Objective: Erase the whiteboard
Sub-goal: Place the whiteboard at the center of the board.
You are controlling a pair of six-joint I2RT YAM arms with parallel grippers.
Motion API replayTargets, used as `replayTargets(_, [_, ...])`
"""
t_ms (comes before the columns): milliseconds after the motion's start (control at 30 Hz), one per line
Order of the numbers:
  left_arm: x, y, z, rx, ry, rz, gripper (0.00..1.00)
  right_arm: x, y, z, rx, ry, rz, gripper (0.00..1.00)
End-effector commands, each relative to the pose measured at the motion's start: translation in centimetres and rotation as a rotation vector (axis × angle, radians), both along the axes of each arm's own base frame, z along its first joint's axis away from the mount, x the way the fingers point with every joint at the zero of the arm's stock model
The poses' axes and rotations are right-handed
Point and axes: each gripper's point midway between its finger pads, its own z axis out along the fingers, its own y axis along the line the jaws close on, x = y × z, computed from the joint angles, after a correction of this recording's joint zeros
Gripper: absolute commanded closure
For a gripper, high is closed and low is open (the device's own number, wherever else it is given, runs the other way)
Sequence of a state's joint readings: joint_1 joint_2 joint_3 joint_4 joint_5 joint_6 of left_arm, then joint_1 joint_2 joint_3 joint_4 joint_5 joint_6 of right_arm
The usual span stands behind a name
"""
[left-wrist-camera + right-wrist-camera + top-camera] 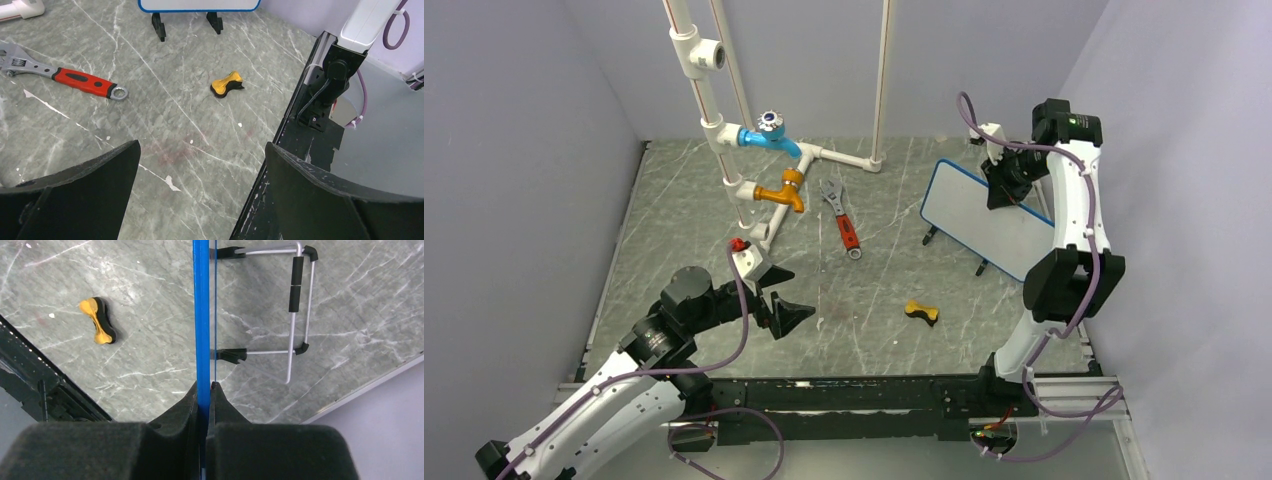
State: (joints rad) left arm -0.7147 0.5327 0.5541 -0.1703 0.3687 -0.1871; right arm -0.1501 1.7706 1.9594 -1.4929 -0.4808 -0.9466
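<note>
**One board, one eraser, one wrench, two taps: the tally on my bench point(874, 335).**

Counted from above and from my wrists: a single blue-framed whiteboard point(989, 215), with two black feet point(159, 27) showing at its front; one yellow-and-black eraser point(921, 312); one red-handled wrench point(844, 222); and one white pipe rig point(696, 50) carrying two taps, one blue tap point(769, 137) and one orange tap point(784, 192). I add two pincers of my own, my left pincer point(786, 297) and my right pincer point(1004, 195), with two fingers point(75, 195) apiece.
</note>
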Motion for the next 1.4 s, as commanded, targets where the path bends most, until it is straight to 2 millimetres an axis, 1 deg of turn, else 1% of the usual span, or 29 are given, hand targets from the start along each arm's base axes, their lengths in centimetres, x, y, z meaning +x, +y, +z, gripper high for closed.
replayTargets(0, [-0.1,-0.2,0.8,-0.022,-0.018,-0.012,0.01,1.2,0.1,1.2,0.002,-0.066,0.051,1.0])
replayTargets(133, [0.0,-0.4,0.6,-0.016,-0.013,-0.017,0.01,2.0,0.4,0.5,0.029,-0.061,0.08,1.0])
replayTargets(367, [0.0,-0.3,0.5,-0.01,-0.01,-0.015,0.0,3.6,0.3,-0.5,0.035,-0.052,0.1,1.0])
replayTargets(467, [0.0,-0.3,0.5,-0.011,-0.011,-0.015,0.01,3.8,0.2,-1.7,0.036,-0.02,0.104,1.0])
replayTargets(600, [0.0,-0.4,0.4,-0.008,-0.007,-0.017,0.01,3.5,-0.1,-3.8,0.031,0.036,0.117,1.0])
replayTargets(700, [0.0,-0.5,0.4,-0.006,-0.005,-0.022,0.01,4.0,-0.7,-4.7,0.033,0.058,0.103,0.99])
replayTargets(800, [0.0,-0.5,0.3,-0.001,-0.002,-0.023,0.0,5.3,-1.5,-5.1,0.032,0.057,0.077,0.87])
replayTargets(1000, [0.1,-0.5,0.2,0.003,-0.001,-0.021,0.01,8.1,-3.1,-7.3,0.007,0.066,0.022,0.62])
replayTargets(1133, [0.2,-0.6,0.1,0.01,0.003,-0.02,0.01,9.8,-4.0,-8.0,-0.027,0.032,-0.026,0.48])
replayTargets(1167, [0.2,-0.6,0.0,0.012,0.005,-0.02,0.01,10.5,-4.4,-8.0,-0.041,0.01,-0.045,0.45])
replayTargets(1233, [0.3,-0.6,-0.1,0.016,0.009,-0.022,0.01,11.2,-4.7,-7.9,-0.057,-0.016,-0.063,0.37])
replayTargets(1367, [0.3,-0.6,-0.1,0.016,0.01,-0.021,0.01,12.0,-5.0,-6.5,-0.068,-0.079,-0.09,0.22])
